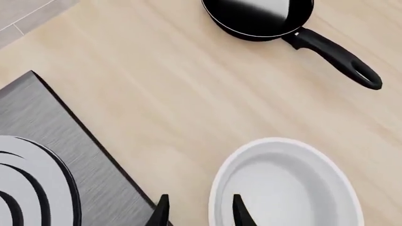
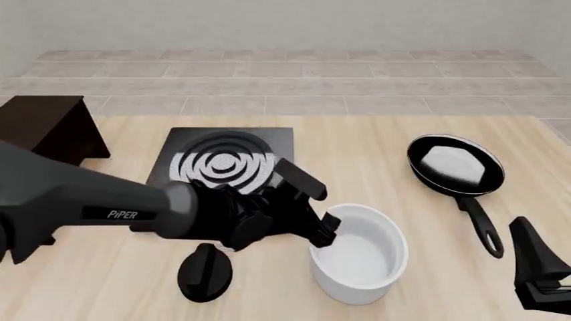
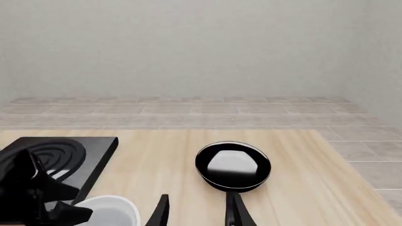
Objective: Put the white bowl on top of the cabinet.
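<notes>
A pale wooden table (image 2: 384, 140) holds a few kitchen things. The white bowl (image 2: 362, 257) stands upright near the table's front edge, a little right of centre. The left arm reaches across from the left, and the left gripper (image 2: 323, 231) sits at the bowl's left rim. In the left wrist view its fingertips (image 1: 240, 214) are parted, one over the bowl's inside and the other outside the wall, so the rim lies between them; I cannot tell whether they touch it.

The cabinet (image 2: 45, 127), dark and boxy, stands at the far left of the table, well apart from the bowl. Between them lies a flat black stove plate (image 2: 223, 160) with silver rings. A black frying pan (image 2: 455, 167) rests to the right, handle pointing toward the front.

The right gripper (image 2: 539, 267) hangs at the front right corner, fingers spread apart, holding nothing.
</notes>
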Controlling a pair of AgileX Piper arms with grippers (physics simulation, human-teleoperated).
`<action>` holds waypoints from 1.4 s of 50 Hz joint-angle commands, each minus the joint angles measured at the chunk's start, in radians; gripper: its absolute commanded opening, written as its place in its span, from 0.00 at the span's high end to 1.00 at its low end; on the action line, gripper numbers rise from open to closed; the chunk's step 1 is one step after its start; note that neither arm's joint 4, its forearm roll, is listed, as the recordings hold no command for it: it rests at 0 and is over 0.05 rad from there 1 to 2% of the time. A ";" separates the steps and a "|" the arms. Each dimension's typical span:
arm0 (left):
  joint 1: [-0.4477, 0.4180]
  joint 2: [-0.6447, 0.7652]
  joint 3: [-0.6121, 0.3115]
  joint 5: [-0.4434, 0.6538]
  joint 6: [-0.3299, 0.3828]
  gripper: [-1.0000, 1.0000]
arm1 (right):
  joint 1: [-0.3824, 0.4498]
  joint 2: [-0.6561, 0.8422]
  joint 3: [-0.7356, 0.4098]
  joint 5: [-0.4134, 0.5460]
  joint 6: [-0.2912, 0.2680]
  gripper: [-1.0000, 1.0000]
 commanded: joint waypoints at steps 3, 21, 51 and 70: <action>-0.002 0.044 -0.024 0.001 -0.016 0.00 | 0.000 0.000 0.000 0.000 0.000 0.00; -0.016 0.106 -0.054 -0.010 -0.034 0.00 | 0.000 0.000 0.000 0.000 0.000 0.00; -0.010 -0.049 -0.018 0.033 -0.051 1.00 | 0.000 0.000 0.000 0.000 0.000 0.00; 0.021 -0.181 0.017 0.062 -0.047 1.00 | 0.000 0.000 0.000 0.000 0.000 0.00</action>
